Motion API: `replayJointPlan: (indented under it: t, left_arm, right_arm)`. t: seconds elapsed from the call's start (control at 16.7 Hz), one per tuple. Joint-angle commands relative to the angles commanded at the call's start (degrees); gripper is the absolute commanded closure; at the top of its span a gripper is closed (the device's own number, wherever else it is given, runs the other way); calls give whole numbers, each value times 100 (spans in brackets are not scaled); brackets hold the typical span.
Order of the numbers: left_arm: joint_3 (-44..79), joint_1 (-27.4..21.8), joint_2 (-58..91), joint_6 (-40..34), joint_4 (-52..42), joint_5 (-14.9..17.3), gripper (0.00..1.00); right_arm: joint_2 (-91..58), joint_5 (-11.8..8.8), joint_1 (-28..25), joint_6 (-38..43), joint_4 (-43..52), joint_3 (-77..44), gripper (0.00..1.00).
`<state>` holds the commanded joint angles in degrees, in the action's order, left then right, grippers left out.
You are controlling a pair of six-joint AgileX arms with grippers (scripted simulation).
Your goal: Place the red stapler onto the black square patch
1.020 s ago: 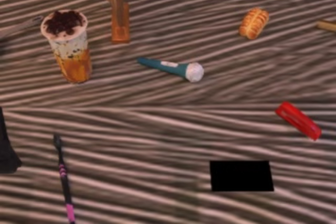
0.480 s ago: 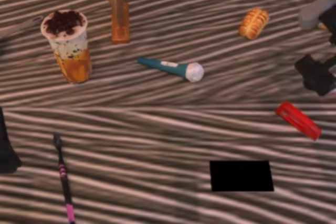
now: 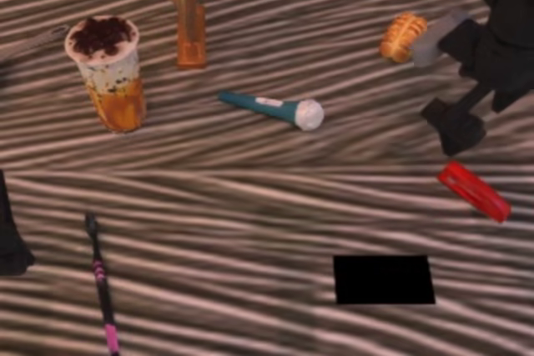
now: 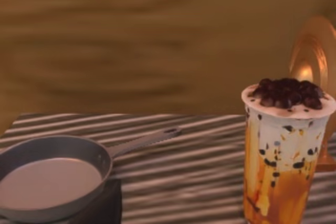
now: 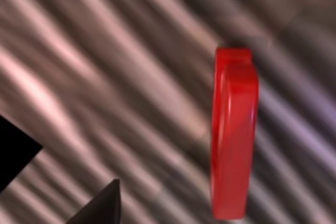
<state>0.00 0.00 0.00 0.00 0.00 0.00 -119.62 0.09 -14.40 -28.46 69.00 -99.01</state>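
The red stapler (image 3: 474, 191) lies slanted on the striped cloth near the table's right edge; the right wrist view shows it close up (image 5: 233, 129). The black square patch (image 3: 384, 279) lies flat to its front left, and one corner of it (image 5: 13, 156) shows in the right wrist view. My right gripper (image 3: 455, 127) hovers just behind the stapler's back end, apart from it, open and holding nothing. Only one dark fingertip (image 5: 105, 205) shows in its wrist view. My left arm (image 3: 10, 243) is parked at the left edge.
A drink cup (image 3: 108, 72) and a tall orange object (image 3: 188, 14) stand at the back left. A teal microphone (image 3: 275, 108) lies mid-table, a bread roll (image 3: 404, 36) at the back right, a black-and-pink pen (image 3: 102, 285) at the front left. A grey pan (image 4: 52, 177) shows in the left wrist view.
My right arm has come in from the right edge and moved left and forward, its gripper now close behind the stapler. The stapler and patch have not moved.
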Motion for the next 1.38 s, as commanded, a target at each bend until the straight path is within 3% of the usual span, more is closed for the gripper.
replayJointPlan:
  t: [0.48,0.9,1.26,1.38]
  left_arm:
    - [0,0,0,0,0,0,0]
    - [0,0,0,0,0,0,0]
    - [0,0,0,0,0,0,0]
    - [0,0,0,0,0,0,0]
  right_arm:
    - [-82,1,12,-18,-66,36,0]
    - [-607,5,-16,2,-1695,1078,0]
    - [-722,6,-20,5,-1942,1262,0]
    - [-722,6,-20,5,-1942,1262,15]
